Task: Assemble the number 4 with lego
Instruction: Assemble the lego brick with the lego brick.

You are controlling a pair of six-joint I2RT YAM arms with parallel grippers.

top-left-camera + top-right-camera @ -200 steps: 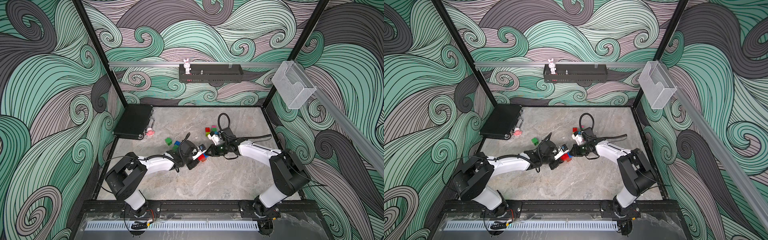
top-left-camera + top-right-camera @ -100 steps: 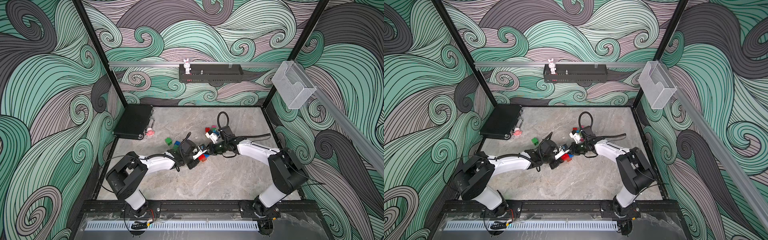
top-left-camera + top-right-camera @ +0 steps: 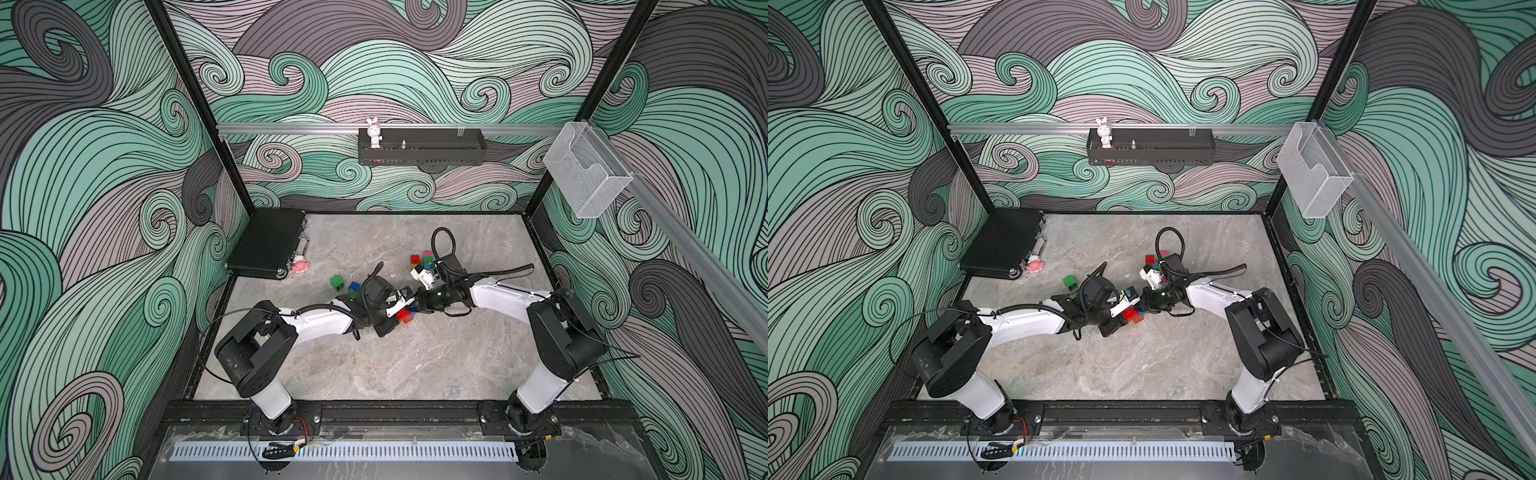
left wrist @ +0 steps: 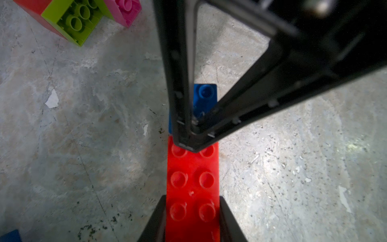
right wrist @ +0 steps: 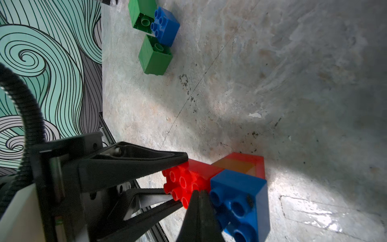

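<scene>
the left arm [image 3: 316, 322] and the right arm [image 3: 498, 297] each rise from a base at the near edge, fold at the elbow and stretch their forearms low and almost level toward the middle, where they meet tip to tip. the left gripper [image 4: 192, 211] has its two fingers [image 4: 156, 218] clamped on the sides of a red brick [image 4: 192, 180]. the right gripper [image 4: 191, 144] comes in from the opposite side, jaws pressed together, the joined tips sitting on the far end of that brick.

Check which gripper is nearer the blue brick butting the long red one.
Right. The right gripper, jaws shut, sits at the seam between blue brick and red brick. The left gripper clamps the red brick toward its opposite end, clear of the blue.
</scene>
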